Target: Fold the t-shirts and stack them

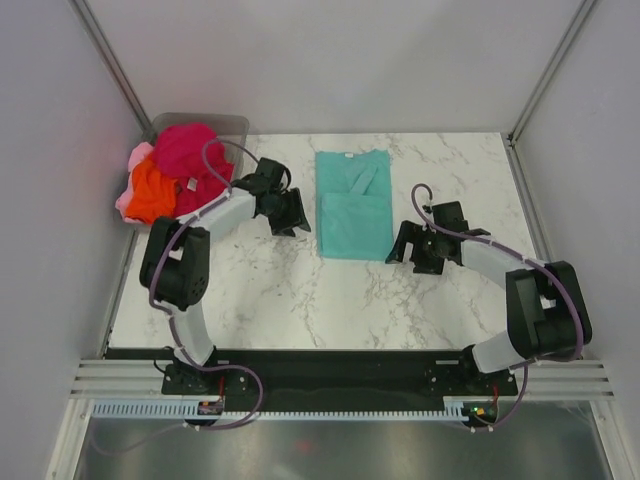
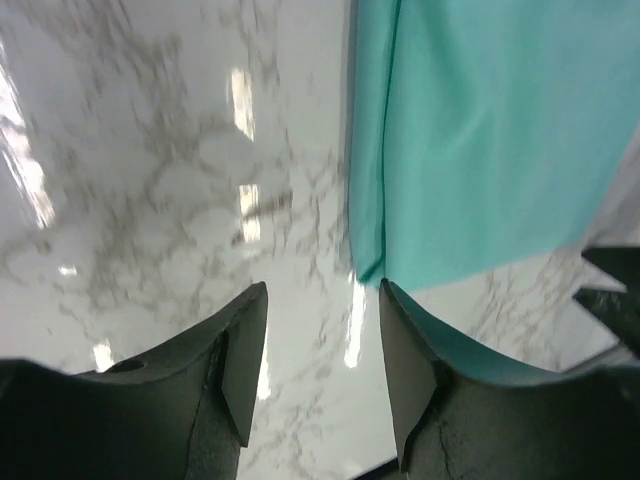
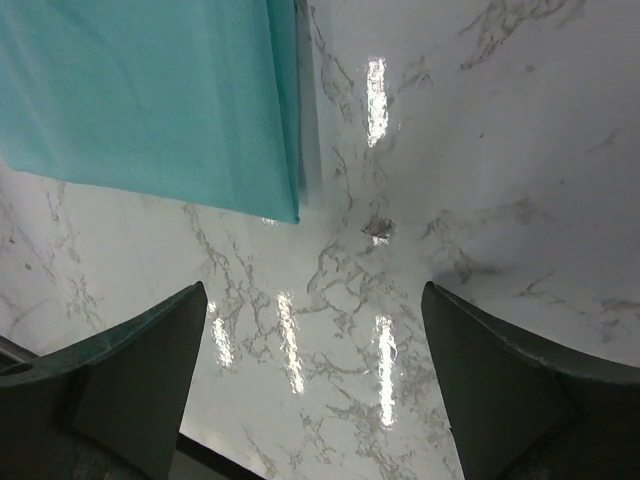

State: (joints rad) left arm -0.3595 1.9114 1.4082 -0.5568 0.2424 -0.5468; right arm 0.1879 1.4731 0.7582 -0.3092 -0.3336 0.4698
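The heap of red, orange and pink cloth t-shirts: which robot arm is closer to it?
Left. The left end effector is right of the red, orange and pink t-shirt heap; the right end effector is beyond the flat teal cloth t-shirt, farther off.

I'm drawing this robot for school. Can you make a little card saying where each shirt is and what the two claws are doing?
Teal t-shirt: flat on the marble table, partly folded
Magenta-red t-shirt: top of heap at clear plastic bin
Orange t-shirt: heap, under magenta one
Light pink t-shirt: heap's left edge
Left gripper: open, empty, beside teal shirt's near-left corner
Right gripper: open, empty, beside its near-right corner
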